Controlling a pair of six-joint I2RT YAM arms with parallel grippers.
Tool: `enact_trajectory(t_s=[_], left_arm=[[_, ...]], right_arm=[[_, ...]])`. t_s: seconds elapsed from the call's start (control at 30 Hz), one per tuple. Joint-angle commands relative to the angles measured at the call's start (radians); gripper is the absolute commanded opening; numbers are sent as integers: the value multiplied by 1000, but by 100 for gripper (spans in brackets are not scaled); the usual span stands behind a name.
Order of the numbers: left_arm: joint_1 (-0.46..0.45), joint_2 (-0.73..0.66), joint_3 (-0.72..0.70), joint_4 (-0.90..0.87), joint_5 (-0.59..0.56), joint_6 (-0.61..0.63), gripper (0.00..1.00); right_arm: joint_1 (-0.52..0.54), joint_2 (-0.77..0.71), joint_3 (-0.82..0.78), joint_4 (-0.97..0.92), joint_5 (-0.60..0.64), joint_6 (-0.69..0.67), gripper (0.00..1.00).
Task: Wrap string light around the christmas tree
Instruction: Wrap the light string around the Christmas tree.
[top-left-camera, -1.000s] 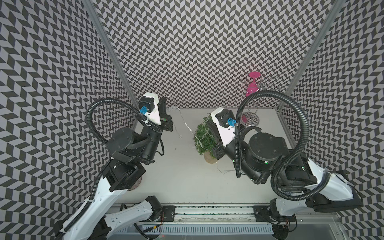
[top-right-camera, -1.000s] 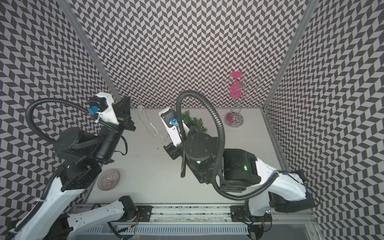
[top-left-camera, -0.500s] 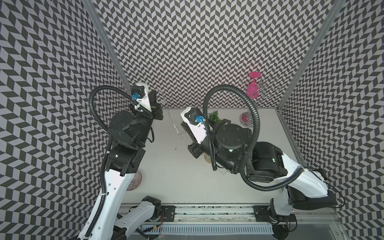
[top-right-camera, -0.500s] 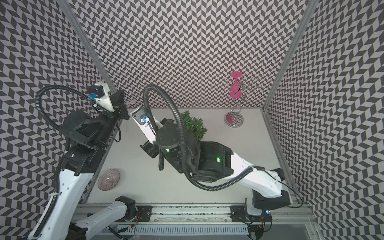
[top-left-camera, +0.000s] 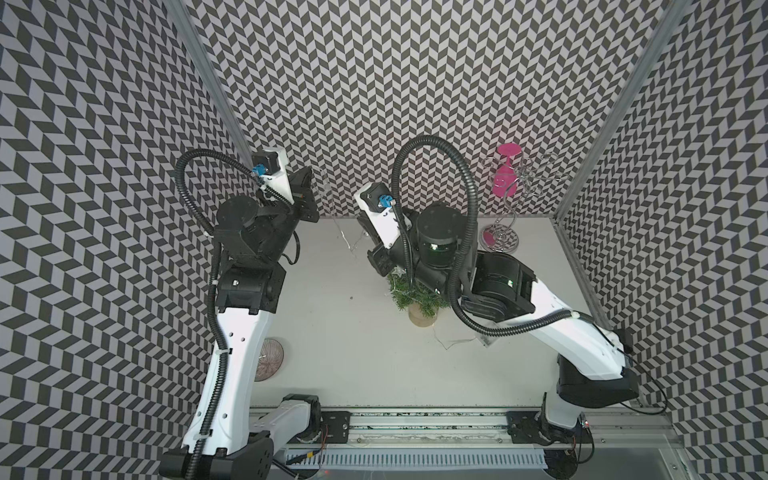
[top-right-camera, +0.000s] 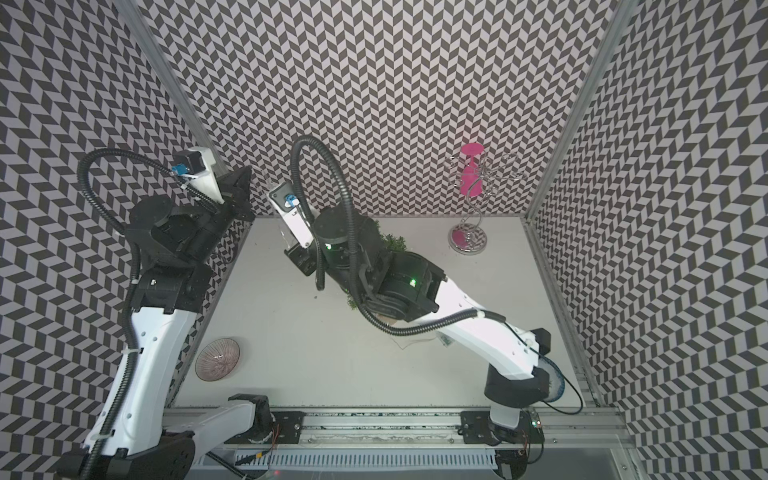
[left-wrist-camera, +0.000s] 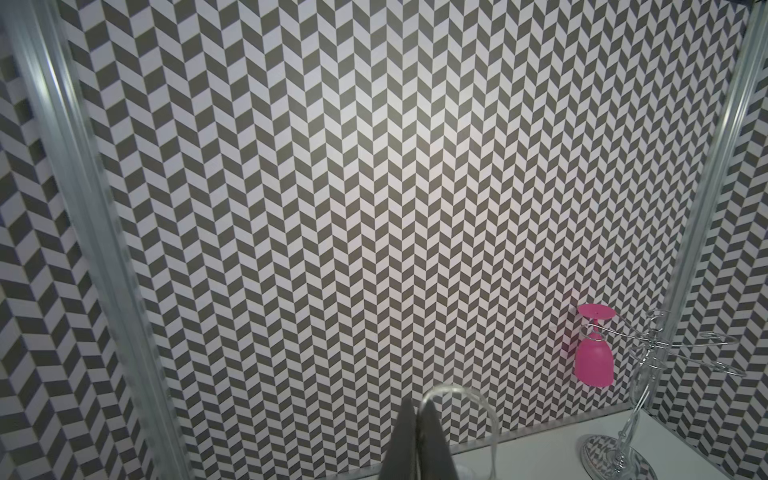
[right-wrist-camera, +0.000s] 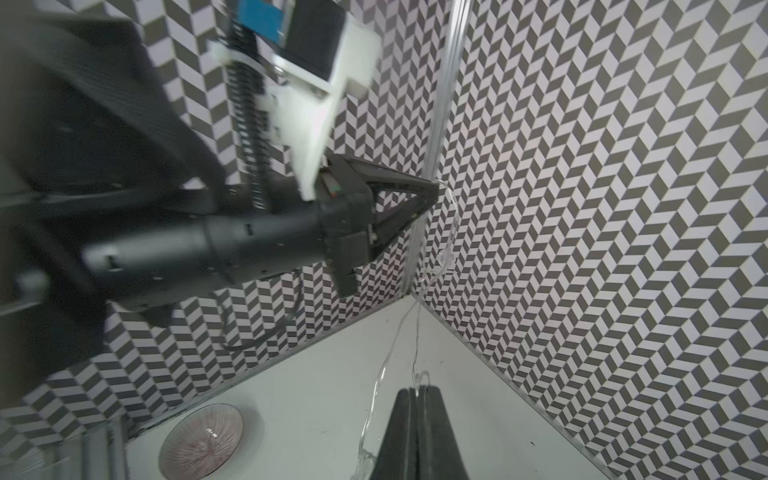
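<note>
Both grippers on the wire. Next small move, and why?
Probably open the right gripper and let go of the string light. Both grippers are shut on it, the left gripper holds it high, and the strand between them hangs beside the tree.

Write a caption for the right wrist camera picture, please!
The left gripper and right gripper each pinch the string light over the table with a pink bowl.

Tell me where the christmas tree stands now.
In both top views the christmas tree stands near the table's middle, partly hidden under the right arm, with the wire rack behind it to the right.
</note>
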Motion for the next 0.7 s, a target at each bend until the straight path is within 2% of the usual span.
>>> enact_trajectory(t_s=[0.0, 0.17, 0.2, 0.27, 0.33, 0.67], left_arm=[[14, 12, 29, 62, 52, -43, 0], [18, 62, 66, 95, 85, -60, 0], [18, 73, 76, 97, 93, -63, 0], [17, 101, 103, 103, 101, -64, 0], [17, 124, 134, 102, 102, -60, 0], [14, 285, 319, 46, 120, 35, 0]], right_arm=[[-65, -8, -11, 59, -94, 8, 9], [-117, 2, -31, 69, -156, 23, 19], [-118, 5, -26, 70, -154, 20, 26], [-119, 9, -5, 68, -154, 14, 46], [-119, 8, 7, 61, -158, 19, 55], [-117, -86, -2, 107, -162, 43, 64]])
